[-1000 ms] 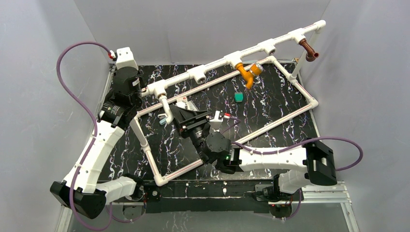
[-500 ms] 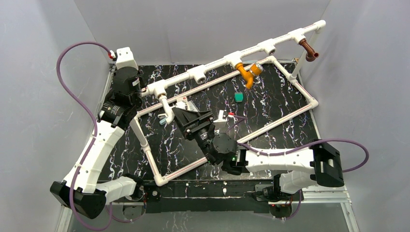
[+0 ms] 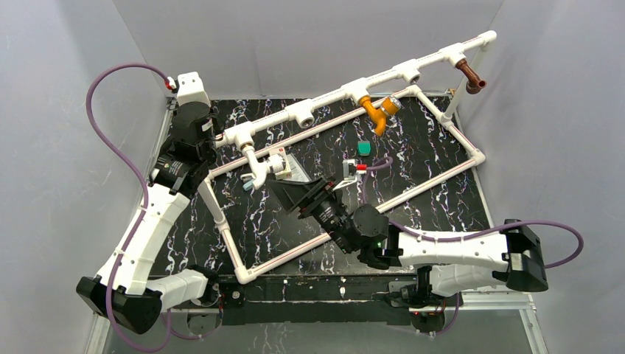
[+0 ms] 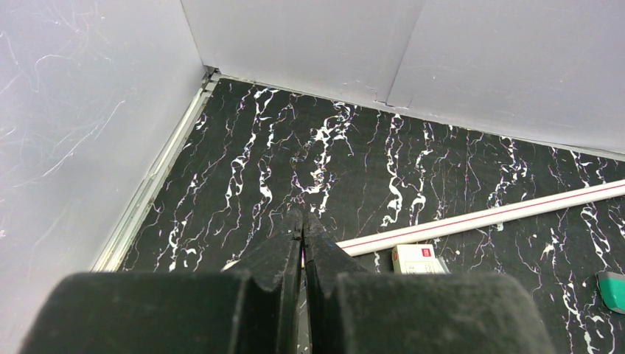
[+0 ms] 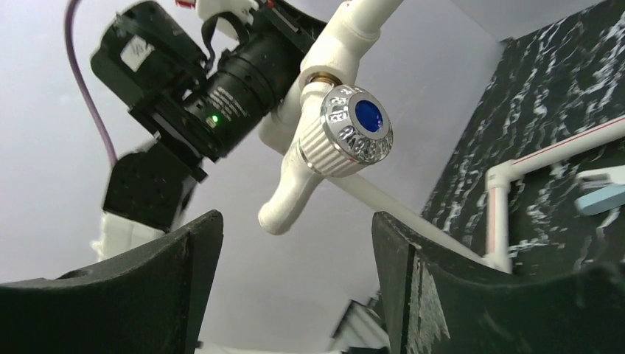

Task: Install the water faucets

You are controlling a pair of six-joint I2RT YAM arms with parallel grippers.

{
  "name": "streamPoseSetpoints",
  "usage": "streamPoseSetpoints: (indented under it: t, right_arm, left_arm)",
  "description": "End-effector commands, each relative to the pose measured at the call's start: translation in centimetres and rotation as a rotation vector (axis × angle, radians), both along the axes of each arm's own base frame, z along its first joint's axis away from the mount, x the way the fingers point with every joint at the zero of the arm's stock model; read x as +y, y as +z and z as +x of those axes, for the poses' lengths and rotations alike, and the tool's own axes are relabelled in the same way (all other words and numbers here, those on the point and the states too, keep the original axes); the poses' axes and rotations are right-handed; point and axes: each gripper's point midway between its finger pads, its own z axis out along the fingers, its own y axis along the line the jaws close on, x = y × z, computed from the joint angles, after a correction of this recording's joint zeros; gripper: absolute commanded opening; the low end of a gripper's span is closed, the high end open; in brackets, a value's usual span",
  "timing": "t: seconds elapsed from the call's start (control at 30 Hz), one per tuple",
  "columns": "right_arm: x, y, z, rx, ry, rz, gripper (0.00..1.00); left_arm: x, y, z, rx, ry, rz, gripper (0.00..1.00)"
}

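Three water faucets hang from the white pipe frame (image 3: 332,98): a white one (image 3: 253,168) at the left, an orange one (image 3: 378,112) in the middle, a reddish-brown one (image 3: 469,76) at the far right. My right gripper (image 3: 284,186) stands open just right of the white faucet, not touching it. In the right wrist view the white faucet (image 5: 324,147), with its silver, blue-centred knob, hangs above and beyond the open right gripper (image 5: 295,228), nothing between the fingers. My left gripper (image 3: 214,137) is shut by the frame's left end; the left gripper (image 4: 302,221) holds nothing.
A small teal piece (image 3: 364,148) lies on the black marbled table inside the frame. A small white box (image 3: 280,164) sits by the white faucet, and the same white box (image 4: 416,258) lies beside a frame pipe (image 4: 501,214). Grey walls enclose the table.
My right gripper has opened wider and drawn back to the right, away from the white faucet. The left arm has not moved.
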Motion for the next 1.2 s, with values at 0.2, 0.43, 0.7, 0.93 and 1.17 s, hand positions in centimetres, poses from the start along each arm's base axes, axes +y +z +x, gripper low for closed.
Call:
streamPoseSetpoints:
  t: [0.2, 0.43, 0.7, 0.93, 1.17]
  right_arm:
    - [-1.2, 0.1, -1.0, -0.620, -0.019, -0.501, 0.85]
    - [-0.9, -1.2, -1.7, -1.056, 0.021, -0.847, 0.85]
    - [-2.6, -2.4, 0.7, -1.447, -0.125, -1.249, 0.85]
    - [-4.6, 0.0, 3.1, -1.612, -0.382, -1.511, 0.88]
    - [-3.9, 3.5, 2.2, -1.793, -0.531, -1.493, 0.92]
  left_arm:
    - [-0.1, -14.1, -4.6, 0.531, -0.073, 0.184, 0.00]
    - [0.0, -14.4, -4.5, 0.536, -0.070, 0.188, 0.00]
    - [-0.1, -14.5, -4.4, 0.542, -0.071, 0.193, 0.00]
    - [-0.1, -14.6, -4.4, 0.546, -0.074, 0.193, 0.00]
    - [-0.3, -14.7, -4.4, 0.548, -0.083, 0.194, 0.00]
